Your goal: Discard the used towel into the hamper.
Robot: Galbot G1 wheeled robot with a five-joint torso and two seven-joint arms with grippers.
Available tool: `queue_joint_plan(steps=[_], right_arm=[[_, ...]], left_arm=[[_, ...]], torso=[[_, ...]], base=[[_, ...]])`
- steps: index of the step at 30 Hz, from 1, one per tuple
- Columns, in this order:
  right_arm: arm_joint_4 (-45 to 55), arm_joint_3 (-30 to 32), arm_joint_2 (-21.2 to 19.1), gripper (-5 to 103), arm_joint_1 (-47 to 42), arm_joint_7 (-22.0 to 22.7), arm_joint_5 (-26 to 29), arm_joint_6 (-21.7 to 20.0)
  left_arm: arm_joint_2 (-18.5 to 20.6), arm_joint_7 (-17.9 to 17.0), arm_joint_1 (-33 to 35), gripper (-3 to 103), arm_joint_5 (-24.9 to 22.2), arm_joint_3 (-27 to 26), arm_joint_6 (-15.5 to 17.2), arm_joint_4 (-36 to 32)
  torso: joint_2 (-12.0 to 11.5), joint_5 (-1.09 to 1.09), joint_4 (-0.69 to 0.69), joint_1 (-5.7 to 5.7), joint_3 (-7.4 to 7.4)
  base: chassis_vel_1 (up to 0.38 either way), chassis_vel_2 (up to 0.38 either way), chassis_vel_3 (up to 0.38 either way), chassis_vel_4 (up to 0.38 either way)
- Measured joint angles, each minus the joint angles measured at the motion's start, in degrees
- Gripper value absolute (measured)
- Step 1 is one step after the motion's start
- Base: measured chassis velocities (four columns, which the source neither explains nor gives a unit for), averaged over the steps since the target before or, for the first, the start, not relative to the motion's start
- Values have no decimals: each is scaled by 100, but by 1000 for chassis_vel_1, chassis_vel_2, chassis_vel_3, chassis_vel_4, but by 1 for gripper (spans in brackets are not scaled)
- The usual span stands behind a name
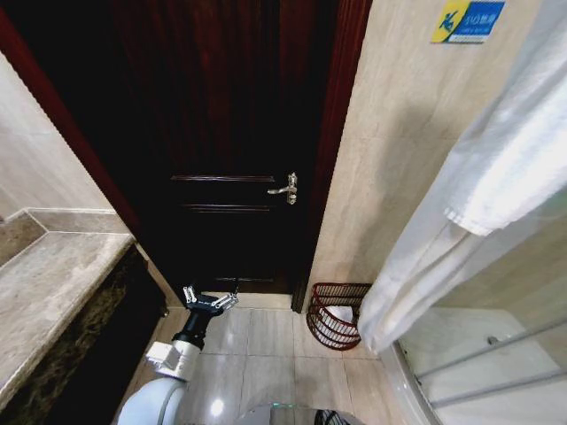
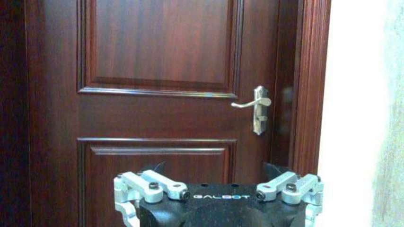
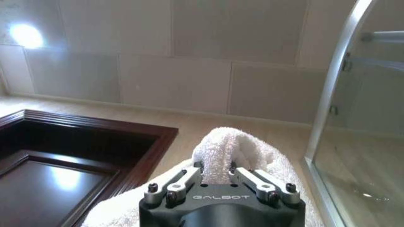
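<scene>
Clamping towel (image 3: pixel 218 151), right gripper (image 3: pixel 218 171) fingers closed; left gripper (image 1: pixel 211 301) spread, empty; hamper (image 1: pixel 337 316) holds white cloth.

Fluffy white cloth towel (image 3: pixel 237 151), glossy dark wood door (image 2: pixel 158 71), lattice wicker hamper (image 1: pixel 337 314).

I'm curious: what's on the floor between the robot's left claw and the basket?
Nothing: bare floor tiles between the left gripper and hamper, seen in the head view.

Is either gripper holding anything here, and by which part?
The right gripper is shut on the white towel, pinching a bunched fold at its top. The left gripper is open and holds nothing, low before the door.
</scene>
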Motion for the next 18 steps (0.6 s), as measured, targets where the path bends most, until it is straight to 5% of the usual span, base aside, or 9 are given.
queue_joint_plan(steps=[18], right_arm=[[-160, -197, 191, 12, 55, -97, -144, 20]], left_arm=[[0, 0, 0, 100, 0, 0, 0, 0]], torso=[[0, 0, 0, 0, 0]], base=[[0, 0, 0, 0]])
